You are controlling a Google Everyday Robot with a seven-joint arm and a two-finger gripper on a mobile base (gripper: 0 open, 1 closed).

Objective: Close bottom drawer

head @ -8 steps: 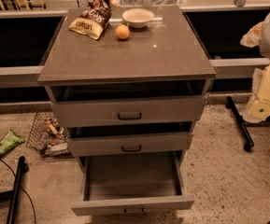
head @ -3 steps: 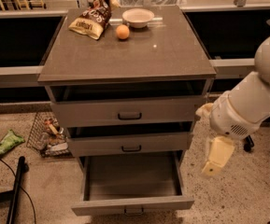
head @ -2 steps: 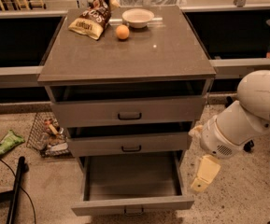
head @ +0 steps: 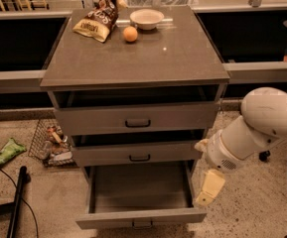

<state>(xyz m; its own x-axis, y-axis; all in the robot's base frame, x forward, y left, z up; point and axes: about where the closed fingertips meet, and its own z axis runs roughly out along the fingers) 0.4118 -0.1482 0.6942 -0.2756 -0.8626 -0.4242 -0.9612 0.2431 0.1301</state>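
"So, where does the bottom drawer sit?"

"Your bottom drawer (head: pixel 140 216) is at the foot of the cabinet, pulled well out toward you, its plain grey inside showing. The middle drawer (head: pixel 138 153) and top drawer (head: pixel 138 118) above it are set far further back."

"And the gripper?"

"Your gripper (head: pixel 208 187) hangs just right of the open drawer, near its front corner. It is wide open, and nothing shows in its hold."

"Anything else?"

"Far on the cabinet top (head: pixel 133 63): a snack bag (head: pixel 97 20), an orange (head: pixel 130 33) and a bowl (head: pixel 147 19). A wire basket (head: pixel 48 143) is on the floor, left."

Speckled floor (head: pixel 254 217), wire basket (head: pixel 46 142) at left, dark panels (head: pixel 14 46) behind
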